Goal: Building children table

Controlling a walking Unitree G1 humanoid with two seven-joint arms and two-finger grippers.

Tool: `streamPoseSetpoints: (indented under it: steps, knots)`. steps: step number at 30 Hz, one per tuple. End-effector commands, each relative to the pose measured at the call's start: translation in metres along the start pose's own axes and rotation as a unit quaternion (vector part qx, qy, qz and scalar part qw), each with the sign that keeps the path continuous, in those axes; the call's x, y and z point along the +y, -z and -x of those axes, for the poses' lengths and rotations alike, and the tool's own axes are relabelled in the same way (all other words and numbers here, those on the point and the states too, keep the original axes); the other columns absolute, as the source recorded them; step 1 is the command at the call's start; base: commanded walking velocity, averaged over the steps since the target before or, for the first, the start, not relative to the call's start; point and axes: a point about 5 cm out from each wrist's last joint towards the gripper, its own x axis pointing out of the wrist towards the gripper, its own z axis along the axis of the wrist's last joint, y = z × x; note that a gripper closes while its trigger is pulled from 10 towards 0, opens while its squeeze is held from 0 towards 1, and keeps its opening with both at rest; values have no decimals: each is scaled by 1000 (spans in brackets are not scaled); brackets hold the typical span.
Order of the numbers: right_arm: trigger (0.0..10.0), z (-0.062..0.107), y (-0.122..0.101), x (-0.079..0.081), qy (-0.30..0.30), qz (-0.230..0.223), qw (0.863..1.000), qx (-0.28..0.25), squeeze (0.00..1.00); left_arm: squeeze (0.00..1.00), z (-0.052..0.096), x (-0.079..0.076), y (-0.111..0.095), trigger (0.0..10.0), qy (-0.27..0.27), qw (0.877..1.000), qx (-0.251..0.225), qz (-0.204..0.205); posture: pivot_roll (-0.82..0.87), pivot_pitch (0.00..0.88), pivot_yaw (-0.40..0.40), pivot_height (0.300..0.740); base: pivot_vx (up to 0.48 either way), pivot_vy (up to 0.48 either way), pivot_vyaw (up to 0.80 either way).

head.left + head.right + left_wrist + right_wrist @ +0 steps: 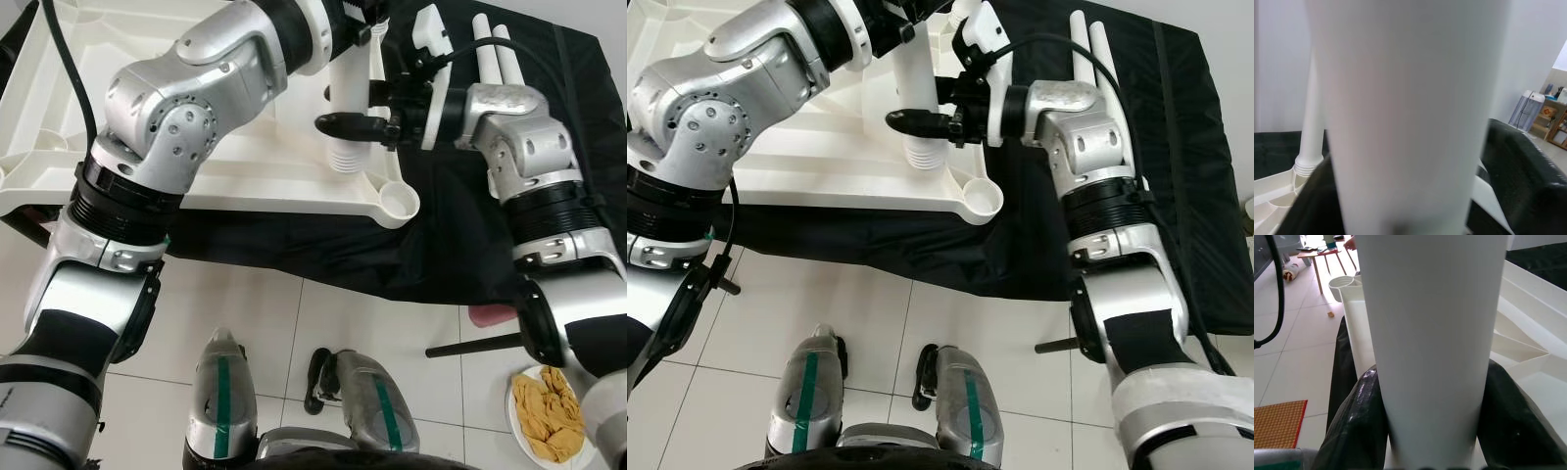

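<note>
The white children's table top (255, 176) lies upside down on a black cloth (460, 245). A white table leg (350, 83) is held up above the table top near the front right corner, its threaded end free. My right gripper (351, 125) is shut on the leg's lower part from the right, its black fingers (1520, 426) on either side of the leg. My left gripper (361, 27) is open around the same leg higher up, a black finger (1520, 171) at its side. Another leg (1310, 122) stands in its own socket. The round corner socket (400, 201) holds nothing.
Two spare white legs (495, 54) lie on the cloth at the back right. On the tiled floor at right are a plate of yellow pieces (549, 416), a pink object (490, 315) and a black rod (470, 345). My feet (220, 401) stand close to the cloth's edge.
</note>
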Motion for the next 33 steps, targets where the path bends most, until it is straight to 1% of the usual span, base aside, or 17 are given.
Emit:
streamPoseSetpoints:
  steps: [1,6,7,8,9,12,14,15,18,22,23,25,27,29,30,31,33]
  knots:
    - [10000,10,5,-12,78,-43,996,-26,0,1000,2,-27,1,10000,200,980,0,8,126,37,-115,740,0,0,0]
    - [10000,11,10,-15,121,-65,990,-44,0,1000,2,-20,0,10000,170,985,-3,9,129,36,-116,740,0,0,0]
    - [10000,13,14,-17,154,-81,983,-59,0,1000,3,-9,-1,10000,135,991,-8,8,131,36,-115,740,0,0,0]
    - [10000,13,15,-17,160,-84,982,-62,0,1000,3,-7,-1,10000,127,992,-9,8,131,36,-115,740,0,0,0]
    - [10000,14,17,-17,169,-90,979,-68,0,0,4,1,0,10000,100,995,-7,0,132,34,-113,740,0,0,0]
    - [10000,14,17,-17,169,-90,979,-68,0,0,4,1,0,10000,100,995,-7,0,132,34,-113,740,0,0,0]
    - [10000,17,24,-15,197,-106,972,-78,0,0,9,23,5,10000,13,999,-11,-29,131,31,-111,740,0,0,0]
    - [10000,17,24,-15,197,-106,972,-78,0,0,9,23,5,10000,13,999,-11,-29,131,31,-111,740,0,0,0]
    - [10000,21,31,-13,242,-116,958,-98,0,0,22,41,16,10000,-59,998,3,-37,132,29,-109,740,0,0,0]
    - [10000,21,32,-12,251,-115,956,-104,0,0,24,42,19,10000,-67,997,7,-31,132,29,-109,740,0,0,0]
    - [10000,24,34,-4,268,-109,948,-131,0,0,37,44,35,10000,-90,995,30,-40,135,31,-107,740,0,0,0]
    - [10000,24,34,-4,268,-109,948,-131,0,0,37,44,35,10000,-90,995,30,-40,135,31,-107,740,0,0,0]
    - [10000,28,31,2,284,-107,937,-171,0,0,45,43,49,10000,-107,991,49,-59,134,36,-105,740,0,0,0]
    - [10000,28,31,2,284,-107,937,-171,0,0,45,43,49,10000,-107,991,49,-59,134,36,-105,740,0,0,0]
    - [10000,32,27,3,301,-109,926,-200,0,0,49,40,59,10000,-109,990,61,-66,131,41,-105,740,0,0,0]
    - [10000,32,27,3,301,-109,926,-200,0,0,49,40,59,10000,-109,990,61,-66,131,41,-105,740,0,0,0]
    - [10000,40,21,3,331,-115,905,-243,0,0,54,35,80,10000,-108,986,90,-89,128,55,-102,740,0,0,0]
